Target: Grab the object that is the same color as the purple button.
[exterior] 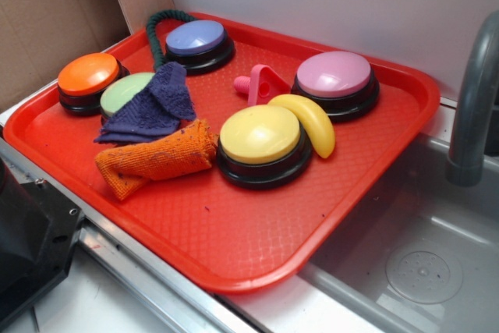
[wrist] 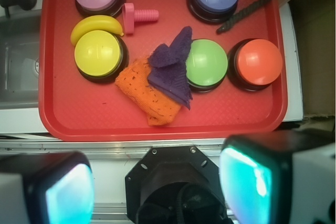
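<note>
We see a red tray point(exterior: 234, 247) resting on a pale surface point(wrist: 157, 148), and we take the yellow button point(exterior: 261, 136) as our landmark. The purple cloth point(exterior: 152, 107) lies well to that button's left in the exterior view, draped partly over the green button point(exterior: 125, 91) and touching the orange cloth point(exterior: 160, 157), which sits just beside the yellow button. In the wrist view the purple cloth point(wrist: 172, 66) lies between the yellow button point(wrist: 98, 53) and the green button point(wrist: 207, 62), overlapping the upper edge of the orange cloth point(wrist: 144, 90).

The purple button point(exterior: 196, 39) stands at the tray's far side, well apart from the yellow button, with a dark green rope point(exterior: 160, 29) curving beside it. A pink button point(exterior: 335, 76) sits beyond the yellow button, a toy banana point(exterior: 312, 118) rests against the yellow button's rim, and a pink plastic bolt point(exterior: 257, 83) lies just behind it. An orange button point(exterior: 87, 76) stands past the green one.

The end effector point(wrist: 157, 187) hangs above the tray's near edge, its two fingers point(wrist: 68, 192) spread wide apart, holding nothing and well clear of the purple cloth.
</note>
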`<control>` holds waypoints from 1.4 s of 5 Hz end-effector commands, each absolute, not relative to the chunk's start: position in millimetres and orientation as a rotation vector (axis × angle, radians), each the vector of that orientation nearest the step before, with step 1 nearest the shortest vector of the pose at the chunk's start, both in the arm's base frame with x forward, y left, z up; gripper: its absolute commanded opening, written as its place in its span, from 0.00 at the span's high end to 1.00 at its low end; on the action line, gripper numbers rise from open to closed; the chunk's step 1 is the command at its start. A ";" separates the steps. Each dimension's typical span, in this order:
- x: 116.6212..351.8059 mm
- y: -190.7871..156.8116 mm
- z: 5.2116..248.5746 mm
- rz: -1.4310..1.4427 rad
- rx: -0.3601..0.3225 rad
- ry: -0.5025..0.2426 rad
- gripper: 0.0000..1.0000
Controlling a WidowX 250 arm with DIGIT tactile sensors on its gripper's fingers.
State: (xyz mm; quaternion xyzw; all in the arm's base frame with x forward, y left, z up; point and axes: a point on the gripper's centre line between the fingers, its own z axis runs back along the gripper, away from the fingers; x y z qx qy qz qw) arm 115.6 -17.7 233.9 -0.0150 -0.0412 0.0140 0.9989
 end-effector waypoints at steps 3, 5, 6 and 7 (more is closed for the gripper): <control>129.8 12.8 183.6 0.279 -0.038 -0.133 0.00; 141.9 30.2 134.8 0.520 -0.003 -0.210 0.00; 152.5 37.8 112.0 0.559 -0.013 -0.238 0.00; 160.4 42.2 87.4 0.573 -0.019 -0.251 0.00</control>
